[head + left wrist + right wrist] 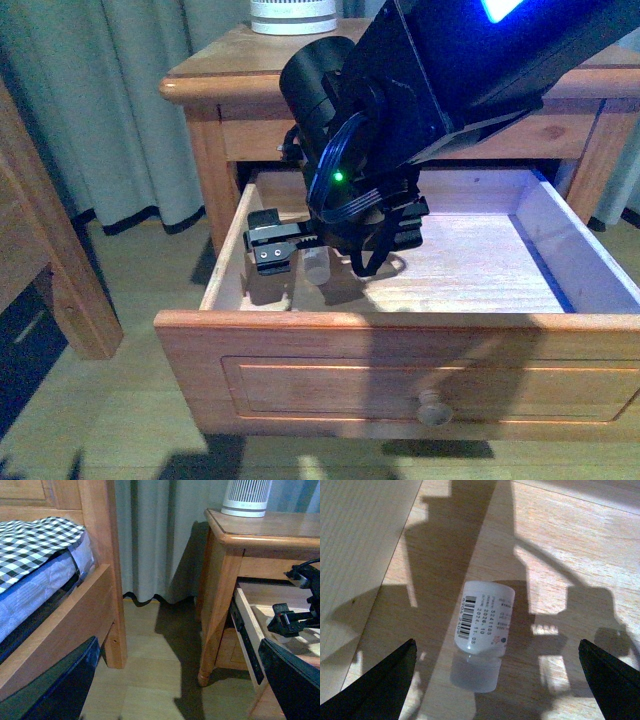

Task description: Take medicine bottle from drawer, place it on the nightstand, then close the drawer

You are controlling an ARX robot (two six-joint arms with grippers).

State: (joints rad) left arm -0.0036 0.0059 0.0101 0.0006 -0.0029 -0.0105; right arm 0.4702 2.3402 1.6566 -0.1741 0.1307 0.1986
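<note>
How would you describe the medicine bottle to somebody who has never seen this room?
Look at the wooden nightstand and its pulled-out drawer. On the pale drawer floor, toward the left, is the medicine bottle: small, white, barcode-labelled, the only loose thing visible inside.

the drawer (pixel 400 380) stands pulled out in front of the desk (pixel 220 75). the medicine bottle (pixel 482 630) rests on the drawer floor, in its left half. the right arm's fingers (pixel 385 685) flank it without touching. a ribbed cylinder (pixel 292 15) sits at the desk's back; a bed (pixel 30 555) lies left.

Front and right-wrist views over drawer (pixel 330 375)
</note>
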